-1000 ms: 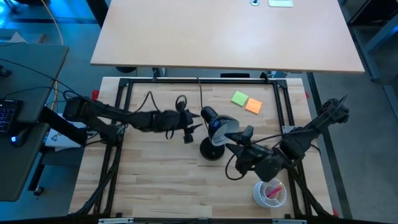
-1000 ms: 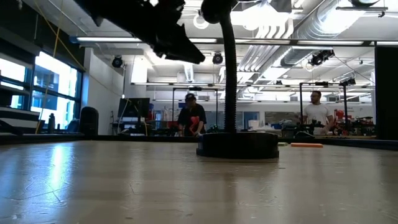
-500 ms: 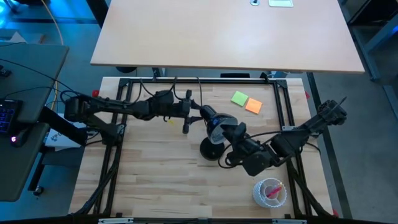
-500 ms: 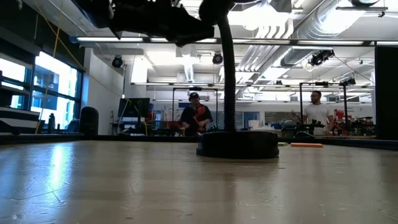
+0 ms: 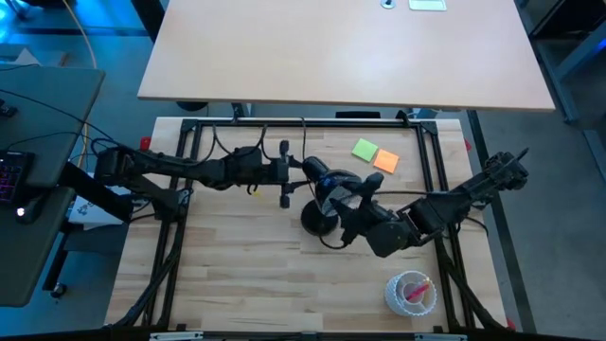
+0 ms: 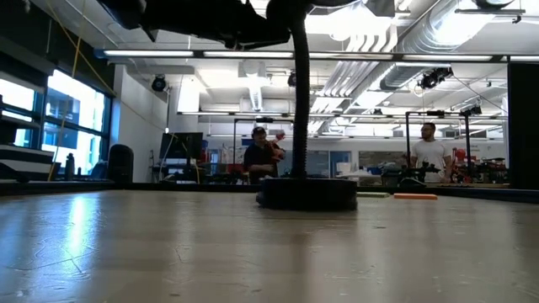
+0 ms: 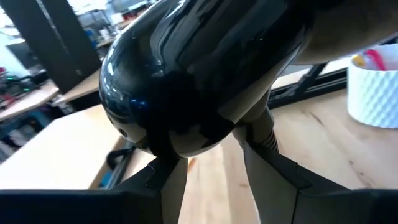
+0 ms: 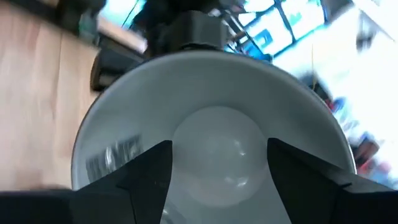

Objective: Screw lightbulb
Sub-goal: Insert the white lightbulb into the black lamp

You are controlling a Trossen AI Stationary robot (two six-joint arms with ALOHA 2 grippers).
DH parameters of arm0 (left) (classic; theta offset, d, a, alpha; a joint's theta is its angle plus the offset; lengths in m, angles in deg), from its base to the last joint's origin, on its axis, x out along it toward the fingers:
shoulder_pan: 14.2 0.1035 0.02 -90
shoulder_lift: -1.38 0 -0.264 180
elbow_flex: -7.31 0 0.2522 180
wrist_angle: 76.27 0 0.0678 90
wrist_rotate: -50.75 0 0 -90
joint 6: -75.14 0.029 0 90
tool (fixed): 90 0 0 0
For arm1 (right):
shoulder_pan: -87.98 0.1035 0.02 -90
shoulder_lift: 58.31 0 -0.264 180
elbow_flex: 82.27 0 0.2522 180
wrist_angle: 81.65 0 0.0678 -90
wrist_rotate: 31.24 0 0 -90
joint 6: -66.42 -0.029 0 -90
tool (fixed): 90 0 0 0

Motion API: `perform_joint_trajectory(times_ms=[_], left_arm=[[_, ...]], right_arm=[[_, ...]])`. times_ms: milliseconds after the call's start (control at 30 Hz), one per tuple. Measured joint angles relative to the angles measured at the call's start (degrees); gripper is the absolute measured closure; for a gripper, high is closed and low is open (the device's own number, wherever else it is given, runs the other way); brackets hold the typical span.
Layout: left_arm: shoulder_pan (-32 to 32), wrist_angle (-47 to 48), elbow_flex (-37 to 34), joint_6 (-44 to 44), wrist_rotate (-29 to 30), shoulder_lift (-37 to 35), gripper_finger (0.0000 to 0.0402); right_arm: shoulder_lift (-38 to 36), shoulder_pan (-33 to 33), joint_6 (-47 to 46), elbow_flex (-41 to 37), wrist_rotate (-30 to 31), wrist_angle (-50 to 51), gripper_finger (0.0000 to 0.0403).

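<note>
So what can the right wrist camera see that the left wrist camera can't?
Only the right wrist view looks inside the lamp head and sees the lightbulb held between the right gripper's fingers. Only the left wrist view shows the shade's shiny black back and the white cup. Both show the lamp and the wooden table.

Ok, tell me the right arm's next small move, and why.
Probably twist the lightbulb with the right pincer. In the right wrist view its fingers grip both sides of the globe, which sits inside the lamp head. The left pincer is against the back of the lamp head, apparently steadying it.
</note>
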Motion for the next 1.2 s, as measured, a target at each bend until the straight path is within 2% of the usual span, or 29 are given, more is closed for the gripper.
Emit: perform_joint_trajectory(times_ms=[233, 367, 467, 600, 800, 900, 1000, 1200], left_arm=[[-1.51, 1.19, 0.07, 0.36, 5.49, -0.19, 0.0250], [-1.87, 1.70, 0.22, 0.10, 5.89, -0.24, 0.0250], [-1.51, 3.89, 0.26, 0.48, 5.93, -1.00, 0.0250], [0.93, 11.90, 0.25, -2.14, 4.06, -4.43, 0.0250], [4.81, 21.99, 0.28, -8.04, 1.88, -7.97, 0.0250], [6.43, 23.04, 0.28, -9.62, 1.99, -8.19, 0.0250], [7.67, 22.97, 0.28, -10.08, 2.04, -7.64, 0.0250], [8.94, 17.86, 0.24, -6.46, 2.10, -6.93, 0.0250]], right_arm=[[-0.10, -1.39, -29.07, 0.00, 0.73, -3.94, 0.0149], [-0.51, -1.44, -30.57, -0.02, 0.91, -4.85, 0.0149], [-1.21, -0.94, -24.74, -0.02, 0.89, -6.14, 0.0149], [-2.30, -0.15, -13.18, -0.04, 0.89, -7.89, 0.0149], [-2.58, 0.17, 19.92, -0.04, 0.40, -5.43, 0.0149], [-2.58, 0.31, 30.78, -0.04, -0.83, 0.18, 0.0149], [-2.58, 0.29, 36.35, -0.04, 0.31, 4.98, 0.0149], [-2.58, -1.35, 36.96, -0.07, -3.20, 7.13, 0.0149]])
